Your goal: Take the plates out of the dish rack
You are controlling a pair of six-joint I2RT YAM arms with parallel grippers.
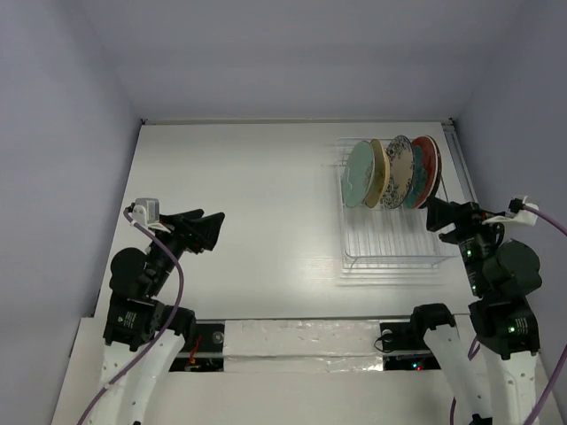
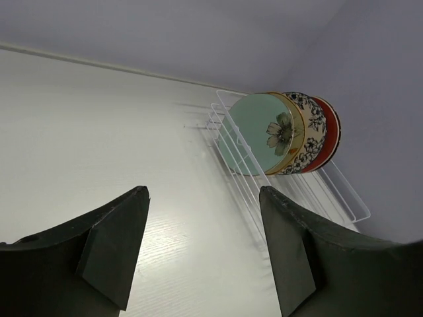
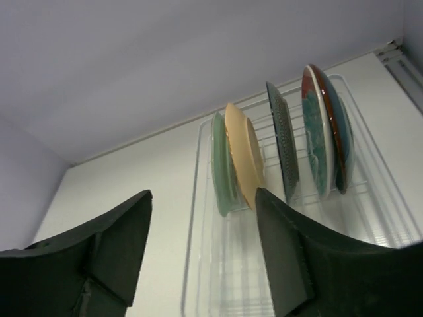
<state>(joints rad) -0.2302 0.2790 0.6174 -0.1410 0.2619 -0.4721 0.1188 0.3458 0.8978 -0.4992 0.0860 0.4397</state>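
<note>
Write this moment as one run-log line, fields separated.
plates: five upright in dish rack | left gripper: open, empty | right gripper: open, empty

Bright, soft, even light; pale glare on the table (image 2: pixel 132 132); shadows faint.

I see a white table (image 1: pixel 239 204) with a faint wood grain, its surface matte and evenly lit. Pale lavender-grey walls close the table in on three sides: a back wall (image 1: pixel 292 53) along its far edge, a left wall (image 1: pixel 53 159) beside its left edge and a right wall (image 1: pixel 523 106) beside its right edge. A thin metal rail (image 1: pixel 461 164) runs along the table's right edge, near the far corner. A strip of crinkled silver tape (image 1: pixel 301 341) lies across the table's near edge.
</note>
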